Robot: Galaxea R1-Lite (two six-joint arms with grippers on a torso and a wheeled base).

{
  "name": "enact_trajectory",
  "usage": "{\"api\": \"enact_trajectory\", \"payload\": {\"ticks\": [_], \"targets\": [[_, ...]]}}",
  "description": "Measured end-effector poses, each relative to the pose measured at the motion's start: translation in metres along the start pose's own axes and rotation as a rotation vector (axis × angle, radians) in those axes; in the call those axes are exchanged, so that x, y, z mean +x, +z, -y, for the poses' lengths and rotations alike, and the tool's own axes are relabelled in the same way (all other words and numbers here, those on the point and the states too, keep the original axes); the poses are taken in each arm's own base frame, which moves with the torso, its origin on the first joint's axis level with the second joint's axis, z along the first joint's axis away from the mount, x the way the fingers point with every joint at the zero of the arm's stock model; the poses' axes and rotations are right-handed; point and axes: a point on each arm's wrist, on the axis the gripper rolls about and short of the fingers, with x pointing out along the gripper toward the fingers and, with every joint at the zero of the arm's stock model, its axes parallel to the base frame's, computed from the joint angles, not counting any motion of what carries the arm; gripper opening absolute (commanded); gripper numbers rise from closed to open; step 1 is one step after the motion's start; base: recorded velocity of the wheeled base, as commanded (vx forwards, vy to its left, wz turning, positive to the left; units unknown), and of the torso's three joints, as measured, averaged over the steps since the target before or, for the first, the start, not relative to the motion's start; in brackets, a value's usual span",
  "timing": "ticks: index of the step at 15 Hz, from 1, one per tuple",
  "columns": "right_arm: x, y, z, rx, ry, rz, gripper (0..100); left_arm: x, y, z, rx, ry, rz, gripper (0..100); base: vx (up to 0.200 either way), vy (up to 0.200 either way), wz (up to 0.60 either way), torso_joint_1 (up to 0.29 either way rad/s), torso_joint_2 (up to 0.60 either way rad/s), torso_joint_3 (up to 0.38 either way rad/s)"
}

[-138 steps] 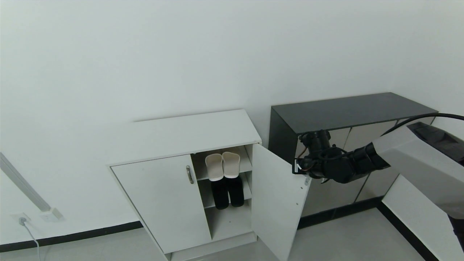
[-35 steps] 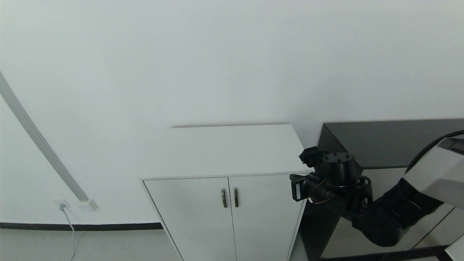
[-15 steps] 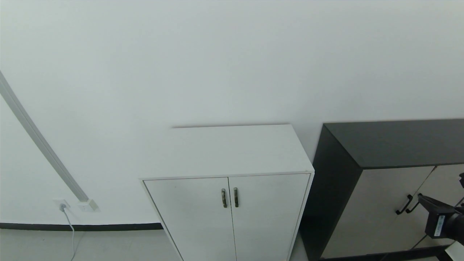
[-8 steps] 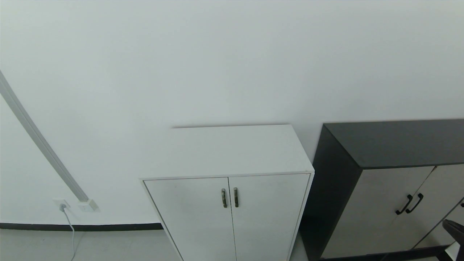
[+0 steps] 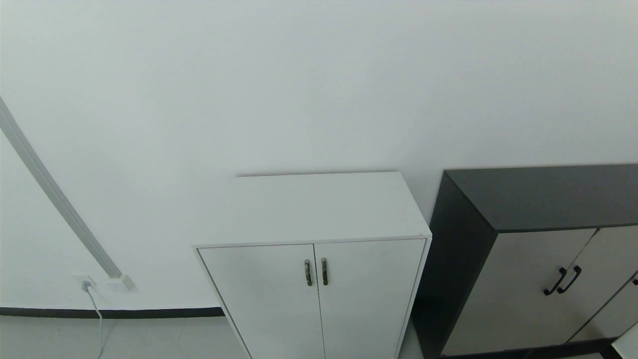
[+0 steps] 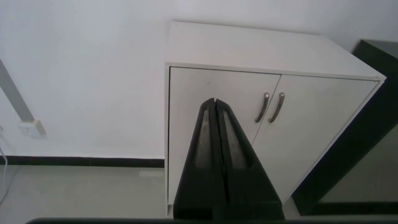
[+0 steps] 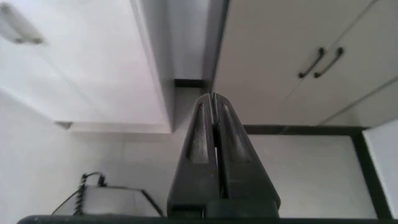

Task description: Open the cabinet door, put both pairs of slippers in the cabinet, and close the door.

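Note:
The white cabinet (image 5: 319, 214) stands against the wall with both doors closed, its two metal handles (image 5: 315, 271) side by side at the middle. It also appears in the left wrist view as the white cabinet (image 6: 267, 56), with the handles (image 6: 271, 107) to one side of my left gripper (image 6: 215, 102), which is shut and empty, held back from the doors. My right gripper (image 7: 214, 98) is shut and empty, held well above the floor, pointing toward the gap between the two cabinets. The slippers are hidden behind the doors.
A black-topped cabinet (image 5: 538, 199) with grey doors and black handles (image 5: 563, 280) stands right of the white one. A wall socket with a plugged cable (image 5: 85, 285) and a slanted conduit sit at the lower left. A grey device with a coiled cord (image 7: 99, 199) lies on the floor.
The open right door has been closed, hiding the slippers; the camera shifted. My right arm then drew back from the cabinet's right corner, to the right, out of the head view.

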Motion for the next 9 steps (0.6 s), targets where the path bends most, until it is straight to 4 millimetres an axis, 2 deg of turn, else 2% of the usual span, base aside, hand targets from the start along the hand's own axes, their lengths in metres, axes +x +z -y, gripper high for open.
{"api": "enact_trajectory", "payload": {"ticks": [4,9], "targets": [[-0.011,-0.016,-0.003,-0.012,0.056,-0.007,0,0.0,0.0,0.0,0.0,-0.001,0.0,0,0.0,0.0,0.0,0.0,0.0,0.0],[-0.016,-0.023,-0.003,-0.02,0.075,0.029,0,0.0,0.0,0.0,0.0,-0.001,0.0,0,0.0,0.0,0.0,0.0,0.0,0.0]]}}
